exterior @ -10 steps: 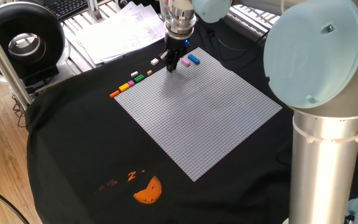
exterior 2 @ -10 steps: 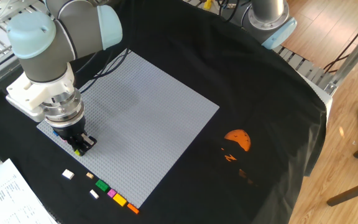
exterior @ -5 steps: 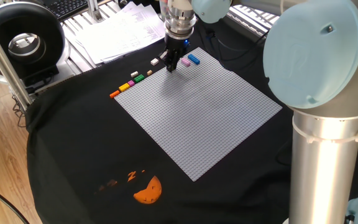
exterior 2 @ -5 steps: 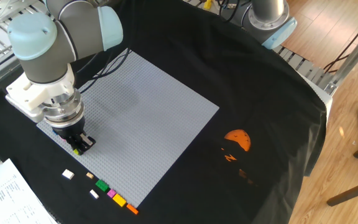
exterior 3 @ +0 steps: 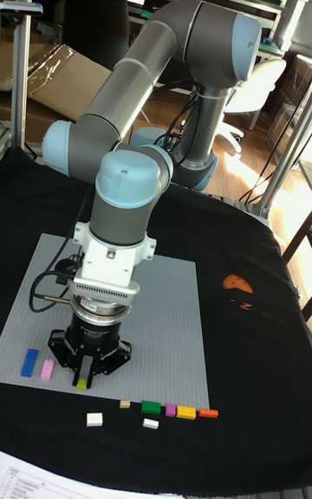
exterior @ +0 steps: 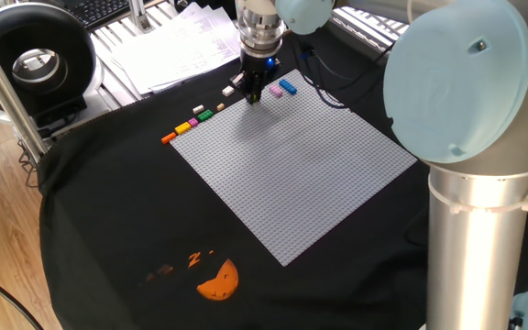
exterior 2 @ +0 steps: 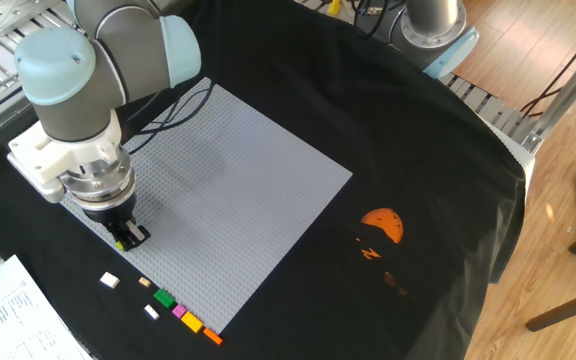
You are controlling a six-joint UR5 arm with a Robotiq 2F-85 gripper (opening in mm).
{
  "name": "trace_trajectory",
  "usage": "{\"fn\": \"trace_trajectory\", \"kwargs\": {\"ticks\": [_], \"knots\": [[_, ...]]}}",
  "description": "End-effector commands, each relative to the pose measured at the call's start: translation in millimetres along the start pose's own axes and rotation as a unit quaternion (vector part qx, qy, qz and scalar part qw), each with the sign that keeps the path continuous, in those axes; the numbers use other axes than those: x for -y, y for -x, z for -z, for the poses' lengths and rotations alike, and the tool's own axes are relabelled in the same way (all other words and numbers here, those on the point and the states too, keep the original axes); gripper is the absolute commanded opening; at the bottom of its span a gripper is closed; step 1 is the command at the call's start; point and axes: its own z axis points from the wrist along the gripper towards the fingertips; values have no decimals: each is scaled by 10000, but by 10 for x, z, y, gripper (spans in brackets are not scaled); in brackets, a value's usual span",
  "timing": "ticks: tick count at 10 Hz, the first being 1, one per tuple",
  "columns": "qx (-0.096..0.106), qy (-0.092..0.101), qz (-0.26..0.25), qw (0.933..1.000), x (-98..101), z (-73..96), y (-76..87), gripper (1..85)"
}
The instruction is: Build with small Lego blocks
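Gripper [exterior 3: 83, 375]: fingers closed on a small yellow-green brick [exterior 3: 82, 383], tips down at the grey baseplate [exterior 3: 165, 326] near its edge; contact with the studs cannot be told.
On baseplate: blue brick [exterior 3: 31, 361] and pink brick [exterior 3: 47, 368], side by side, just beside the gripper.
Off baseplate, on black cloth [exterior 3: 251, 430]: row of tan [exterior 3: 125, 404], green [exterior 3: 151, 407], magenta [exterior 3: 171, 411], yellow [exterior 3: 186, 412] and orange [exterior 3: 209, 413] bricks along the edge; two white bricks [exterior 3: 94, 419] nearby.
Cloth print: orange half-round mark [exterior 2: 382, 225], well apart from the bricks.
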Motion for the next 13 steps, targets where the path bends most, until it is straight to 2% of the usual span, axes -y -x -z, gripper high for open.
{"fn": "trace_trajectory", "kwargs": {"ticks": [1,3,10,13], "knots": [[7,107,-181,9998,-46,-2,11,17],[-38,211,-119,9997,-93,6,-43,17],[-124,123,31,9998,-7,33,-133,17],[-99,87,97,9999,39,10,-145,17]]}}
